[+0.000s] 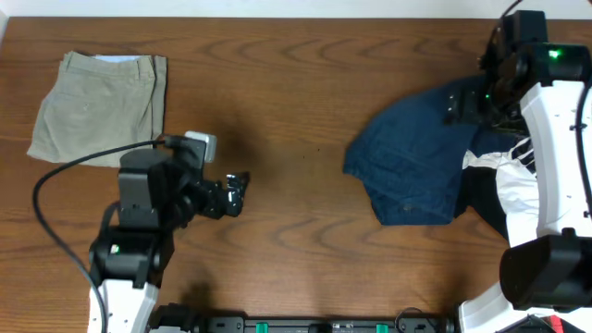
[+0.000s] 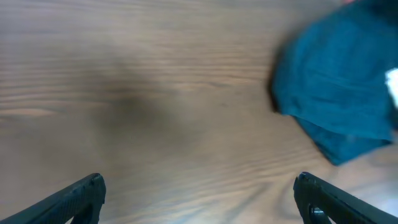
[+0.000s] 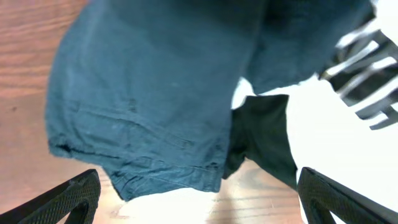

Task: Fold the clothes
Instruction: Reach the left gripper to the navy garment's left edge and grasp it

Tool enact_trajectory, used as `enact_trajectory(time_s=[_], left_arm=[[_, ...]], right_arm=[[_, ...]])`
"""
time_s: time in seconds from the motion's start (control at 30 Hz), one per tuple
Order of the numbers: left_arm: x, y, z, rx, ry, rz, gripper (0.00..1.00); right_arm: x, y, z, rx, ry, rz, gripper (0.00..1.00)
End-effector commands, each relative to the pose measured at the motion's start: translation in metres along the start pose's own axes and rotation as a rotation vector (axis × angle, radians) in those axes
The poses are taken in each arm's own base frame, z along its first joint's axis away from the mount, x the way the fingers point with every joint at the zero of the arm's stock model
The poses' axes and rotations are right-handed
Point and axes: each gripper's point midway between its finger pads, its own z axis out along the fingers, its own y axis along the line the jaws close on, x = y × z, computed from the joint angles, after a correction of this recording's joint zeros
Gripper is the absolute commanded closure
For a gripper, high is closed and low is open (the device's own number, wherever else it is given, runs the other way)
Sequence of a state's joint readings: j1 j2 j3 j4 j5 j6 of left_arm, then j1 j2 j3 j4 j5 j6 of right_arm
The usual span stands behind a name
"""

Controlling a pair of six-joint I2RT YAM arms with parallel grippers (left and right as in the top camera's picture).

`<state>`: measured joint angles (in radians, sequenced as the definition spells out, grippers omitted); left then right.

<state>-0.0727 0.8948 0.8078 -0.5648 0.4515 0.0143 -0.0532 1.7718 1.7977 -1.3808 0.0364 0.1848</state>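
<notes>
Fingers [image 2: 74,199] four, trousers [image 1: 412,162] two, shirt [image 1: 504,178] one

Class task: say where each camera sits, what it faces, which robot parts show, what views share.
Overhead: above the table, looking down on khaki trousers, navy trousers; left arm, right arm show.
Left wrist: on the left arm, facing table and navy trousers; open left pincer.
Right wrist: on the right arm, over navy trousers, white shirt; open right pincer.
Shared: navy trousers.

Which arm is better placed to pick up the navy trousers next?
Right. The right gripper hangs open directly over the navy trousers, while the left gripper, also open, sits over bare table well away from them.
</notes>
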Motion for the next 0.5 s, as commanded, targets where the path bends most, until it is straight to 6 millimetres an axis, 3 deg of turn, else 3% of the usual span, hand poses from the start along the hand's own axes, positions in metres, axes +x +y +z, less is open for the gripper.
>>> enact_trajectory(time_s=[0.0,0.1,0.23,0.47], left_arm=[[-0.010,-0.015,0.008,0.115,0.000,-0.141,0.03],[-0.017,-0.008,0.028,0.118,0.015,-0.403,0.02],[-0.015,-0.010,0.055,0.186,0.086,-0.567,0.02],[0.011,-0.014,0.126,0.219,0.254,-0.783,0.02]], right_arm=[[-0.002,-0.032,-0.015,0.051,-0.047,0.138,0.01],[0.002,-0.057,-0.014,0.067,-0.023,0.206,0.01],[0.010,-0.078,-0.015,0.083,0.007,0.258,0.01],[0.017,-0.087,-0.015,0.091,0.038,0.277,0.01]])
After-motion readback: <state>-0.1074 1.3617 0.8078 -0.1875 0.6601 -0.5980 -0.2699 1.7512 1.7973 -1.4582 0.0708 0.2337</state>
